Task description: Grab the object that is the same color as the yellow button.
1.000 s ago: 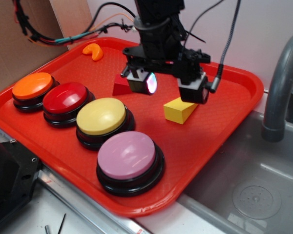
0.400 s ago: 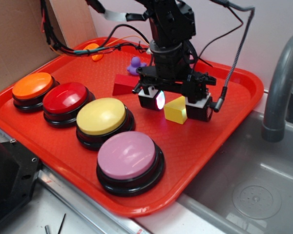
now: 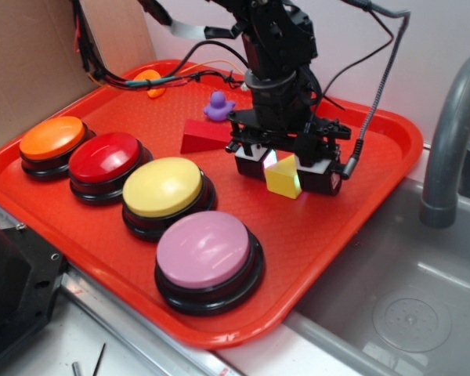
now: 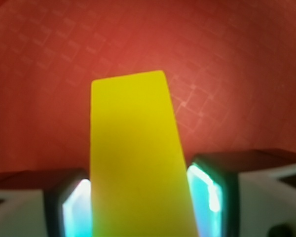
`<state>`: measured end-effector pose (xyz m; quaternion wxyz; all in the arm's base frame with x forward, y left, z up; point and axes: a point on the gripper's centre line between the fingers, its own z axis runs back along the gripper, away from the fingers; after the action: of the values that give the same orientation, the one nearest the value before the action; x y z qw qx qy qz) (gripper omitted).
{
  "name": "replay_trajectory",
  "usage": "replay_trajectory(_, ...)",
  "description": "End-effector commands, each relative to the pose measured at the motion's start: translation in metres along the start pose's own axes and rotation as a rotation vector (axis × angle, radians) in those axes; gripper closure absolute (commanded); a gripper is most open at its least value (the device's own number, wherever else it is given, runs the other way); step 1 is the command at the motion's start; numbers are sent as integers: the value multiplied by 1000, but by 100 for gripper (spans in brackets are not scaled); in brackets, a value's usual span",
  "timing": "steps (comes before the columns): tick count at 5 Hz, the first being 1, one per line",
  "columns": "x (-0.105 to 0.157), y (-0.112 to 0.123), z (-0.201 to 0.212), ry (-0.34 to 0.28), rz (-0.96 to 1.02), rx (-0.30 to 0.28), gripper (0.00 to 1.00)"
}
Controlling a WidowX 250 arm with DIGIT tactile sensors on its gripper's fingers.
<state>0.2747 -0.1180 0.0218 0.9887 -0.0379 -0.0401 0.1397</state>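
The object, a small yellow wedge block [image 3: 283, 178], lies on the red tray [image 3: 329, 227] right of the red wedge. My gripper [image 3: 288, 174] is lowered over it, one finger on each side, jaws closed on its sides. In the wrist view the yellow block [image 4: 138, 158] fills the space between the two glowing pads [image 4: 207, 197], which sit tight beside its faces; the gripper [image 4: 140, 210] is closed on it. The yellow button [image 3: 162, 186] stands on its black base at the tray's front left, apart from the gripper.
An orange button [image 3: 52, 137], a red button [image 3: 104, 157] and a pink button [image 3: 204, 249] line up with the yellow one. A red wedge [image 3: 204, 137], a purple duck [image 3: 217, 106] and an orange crescent [image 3: 150, 78] lie behind. A sink [image 3: 407, 305] and faucet [image 3: 450, 141] are on the right.
The gripper came down from above the tray until its fingers straddle the yellow block. The purple duck, hidden before, now shows.
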Motion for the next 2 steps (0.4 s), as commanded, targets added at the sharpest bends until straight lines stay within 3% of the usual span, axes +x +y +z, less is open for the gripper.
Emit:
replay_trajectory(1,1,0,39,-3,-33,-5,100)
replay_trajectory(2,-1,6,83,16,-60,-31,100)
